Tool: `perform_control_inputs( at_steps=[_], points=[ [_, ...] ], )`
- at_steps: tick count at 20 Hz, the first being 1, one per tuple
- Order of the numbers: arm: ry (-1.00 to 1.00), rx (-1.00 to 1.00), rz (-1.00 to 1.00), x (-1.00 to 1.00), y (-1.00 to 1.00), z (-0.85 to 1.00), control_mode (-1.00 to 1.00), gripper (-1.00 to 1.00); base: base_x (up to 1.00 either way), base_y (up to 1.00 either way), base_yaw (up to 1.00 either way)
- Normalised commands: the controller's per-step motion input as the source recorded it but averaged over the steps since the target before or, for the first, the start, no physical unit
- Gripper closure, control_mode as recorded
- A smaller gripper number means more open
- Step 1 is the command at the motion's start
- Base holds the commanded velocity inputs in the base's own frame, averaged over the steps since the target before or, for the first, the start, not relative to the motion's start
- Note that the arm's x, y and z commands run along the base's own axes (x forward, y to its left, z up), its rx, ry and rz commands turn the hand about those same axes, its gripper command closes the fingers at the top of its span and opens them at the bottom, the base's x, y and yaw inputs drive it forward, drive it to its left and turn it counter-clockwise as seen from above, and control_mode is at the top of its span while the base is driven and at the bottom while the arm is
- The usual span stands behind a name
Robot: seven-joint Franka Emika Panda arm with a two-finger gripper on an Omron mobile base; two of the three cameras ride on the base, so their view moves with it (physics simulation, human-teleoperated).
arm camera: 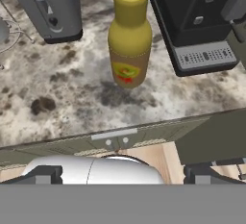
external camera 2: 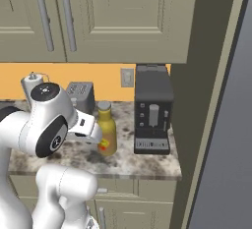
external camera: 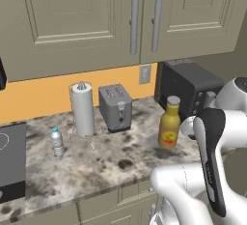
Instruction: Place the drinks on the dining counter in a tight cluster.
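Juice bottle (external camera: 169, 125) stands on marble worktop (external camera: 111, 163).

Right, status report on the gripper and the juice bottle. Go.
Gripper open, empty, short of the counter edge. Yellow juice bottle upright on marble worktop, untouched. Toaster and coffee machine flank it, not touching.

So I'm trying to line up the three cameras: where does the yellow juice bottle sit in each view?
Left base view: the yellow juice bottle stands right of centre on the marble worktop.
Right base view: left of centre, partly behind the white arm.
Hand view: top centre, upright.
Shared landmark: the black coffee machine, close beside the bottle; the grey toaster is on its other side.
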Motion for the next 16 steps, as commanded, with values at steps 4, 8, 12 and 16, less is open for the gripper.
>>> perform_control_inputs(
  at_steps=[4,8,12,16],
  points=[
    [0.04,-0.01,0.00,0.00,0.00,0.16,-1.00,-1.00,0.00,0.00,0.00],
    [0.17,-0.07,0.00,0.04,0.00,0.54,-1.00,-1.00,0.00,0.00,0.00],
    [0.16,-0.04,0.00,0.04,0.00,0.54,-1.00,-1.00,0.00,0.00,0.00],
    [-0.04,0.04,0.14,0.04,-0.05,0.08,-1.00,-1.00,0.00,0.00,0.00]
  ],
)
